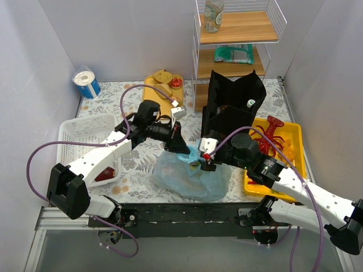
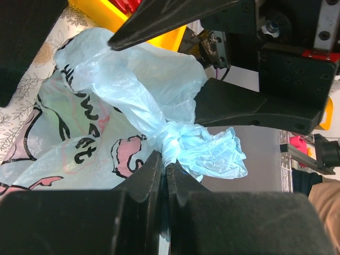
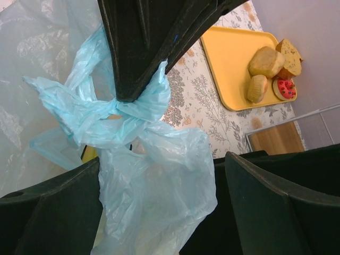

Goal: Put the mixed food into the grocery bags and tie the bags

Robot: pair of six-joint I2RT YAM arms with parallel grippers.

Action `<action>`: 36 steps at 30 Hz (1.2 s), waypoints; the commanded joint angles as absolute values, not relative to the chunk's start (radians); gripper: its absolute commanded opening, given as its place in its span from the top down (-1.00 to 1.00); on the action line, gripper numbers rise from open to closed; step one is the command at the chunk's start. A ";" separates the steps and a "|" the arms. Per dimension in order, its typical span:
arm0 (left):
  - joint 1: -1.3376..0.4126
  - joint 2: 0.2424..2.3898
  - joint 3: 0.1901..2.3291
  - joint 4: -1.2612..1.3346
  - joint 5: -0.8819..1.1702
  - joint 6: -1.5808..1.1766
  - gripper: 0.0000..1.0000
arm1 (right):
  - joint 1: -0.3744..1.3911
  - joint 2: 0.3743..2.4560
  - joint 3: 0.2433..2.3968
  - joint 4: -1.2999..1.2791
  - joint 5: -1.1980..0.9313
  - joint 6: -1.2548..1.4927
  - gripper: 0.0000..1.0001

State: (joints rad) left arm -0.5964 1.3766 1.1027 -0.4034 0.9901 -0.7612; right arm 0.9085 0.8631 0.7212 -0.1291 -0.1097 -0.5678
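clamped tight, the left gripper [image 2: 163, 164] pinches the knot [image 2: 175, 135] of the light-blue bag [image 2: 79, 133] at its tips; the right gripper [image 3: 162, 159], jaws wide around the loose handle [image 3: 159, 212], should i think close low and pull away steadily.

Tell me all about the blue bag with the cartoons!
The light-blue bag is thin, crinkly, see-through plastic with black letters and pink cartoon prints. It slumps on the flowery table. Its handles are twisted into a knot. The left gripper is shut on plastic at the knot; the open right gripper straddles a loose end.
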 commanded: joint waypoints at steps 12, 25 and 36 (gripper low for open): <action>-0.641 1.388 1.183 -0.551 1.097 -0.634 1.00 | 0.723 0.957 0.865 -0.141 -0.501 -0.608 -0.17; -0.686 1.466 1.242 -0.630 1.137 -0.555 1.00 | 0.710 1.055 0.880 -0.154 -0.656 -0.600 -0.44; -0.696 1.444 1.239 -0.617 1.056 -0.568 1.00 | 0.710 1.106 0.937 -0.184 -0.600 -0.467 0.97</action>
